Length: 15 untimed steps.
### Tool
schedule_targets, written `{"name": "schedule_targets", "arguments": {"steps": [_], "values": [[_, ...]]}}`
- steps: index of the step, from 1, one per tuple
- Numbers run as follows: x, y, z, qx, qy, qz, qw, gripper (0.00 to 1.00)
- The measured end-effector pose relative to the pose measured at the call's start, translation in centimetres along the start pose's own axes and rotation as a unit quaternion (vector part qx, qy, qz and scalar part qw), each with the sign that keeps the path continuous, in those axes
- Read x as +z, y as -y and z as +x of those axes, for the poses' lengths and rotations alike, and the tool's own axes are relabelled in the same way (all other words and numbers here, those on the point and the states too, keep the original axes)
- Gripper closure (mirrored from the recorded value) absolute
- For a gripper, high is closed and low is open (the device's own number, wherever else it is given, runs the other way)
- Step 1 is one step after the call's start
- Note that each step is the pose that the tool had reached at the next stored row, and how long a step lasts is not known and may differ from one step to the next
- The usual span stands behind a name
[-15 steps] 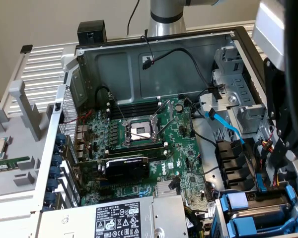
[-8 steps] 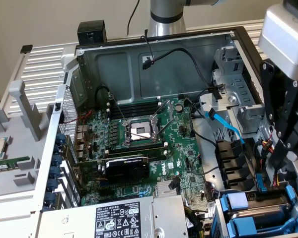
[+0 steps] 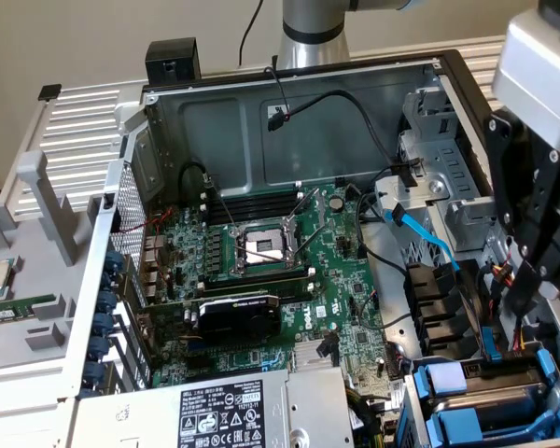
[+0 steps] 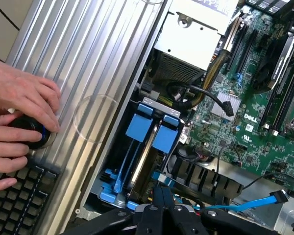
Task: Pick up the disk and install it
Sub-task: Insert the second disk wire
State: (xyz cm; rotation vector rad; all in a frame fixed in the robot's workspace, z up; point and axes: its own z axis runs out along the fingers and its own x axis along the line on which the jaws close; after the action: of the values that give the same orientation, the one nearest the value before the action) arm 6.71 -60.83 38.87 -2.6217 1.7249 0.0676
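Here, gripper (image 4: 162, 196) — fingers pressed together, holding nothing, poised just above the drive bay at the corner of the open computer case (image 3: 289, 75). Disk (image 3: 504, 397) — seated in its blue frame inside that bay, beside the power-supply box (image 3: 233, 411). Blue cable (image 3: 429, 238) runs past the bay. Motherboard (image 3: 355, 289) fills the case floor. A person's hand (image 4: 19, 105) rests on a black knob (image 4: 32, 134) on the ribbed metal desk (image 4: 88, 58).
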Motion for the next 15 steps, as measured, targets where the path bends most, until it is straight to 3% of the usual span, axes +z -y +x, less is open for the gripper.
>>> {"name": "schedule_targets", "arguments": {"steps": [6,15], "values": [[-0.01,0.02,-0.02,-0.044,-0.0013,-0.0008,0.9990,0.89],[-0.01,0.05,-0.09,-0.093,-0.0038,0.0001,0.9956,0.89]]}}
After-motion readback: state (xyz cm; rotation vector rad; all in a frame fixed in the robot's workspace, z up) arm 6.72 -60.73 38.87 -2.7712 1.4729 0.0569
